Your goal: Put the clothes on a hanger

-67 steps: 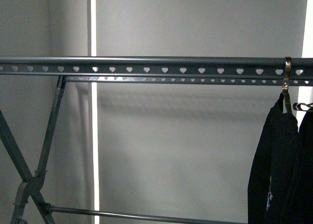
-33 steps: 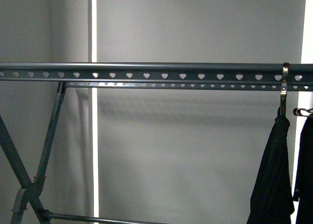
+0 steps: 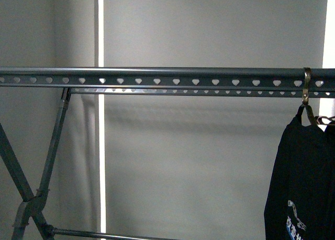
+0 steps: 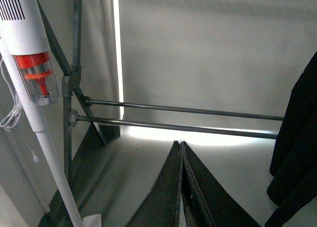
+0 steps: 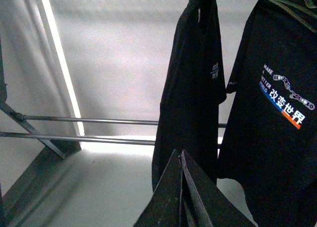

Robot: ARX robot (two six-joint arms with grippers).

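The drying rack (image 3: 157, 76) is seen from the front with its upper rail, pierced by a row of heart-shaped holes, running level across the frame, and its crossed legs (image 3: 31, 193) at the left. At the far right of the rail a brass-coloured hook (image 3: 306, 90) is looped over the bar, and from it the black T-shirt (image 3: 303, 182) hangs, cut off by the frame's right edge. Compared with half a second ago, the rail is unchanged in place, whereas the shirt is turned more broadside to the camera: a wider face of cloth is presented and a white and blue print is now visible near the lower edge. A second earlier the rail stood higher in the frame. In the right wrist view the same T-shirt (image 5: 277, 128) is shown with white "MAKE" lettering, a chain-like graphic and Chinese characters, and a second black garment (image 5: 190, 88) hangs just beside it, edge-on; the two lower crossbars (image 5: 99, 129) of the rack pass behind. The right gripper (image 5: 181, 187) is seen with its jaws pressed together on nothing. In the left wrist view the left gripper (image 4: 180, 187) likewise has its jaws pressed together and empty, and a white stick vacuum cleaner (image 4: 29, 73) with an orange-red filter stands beside the rack's leg.
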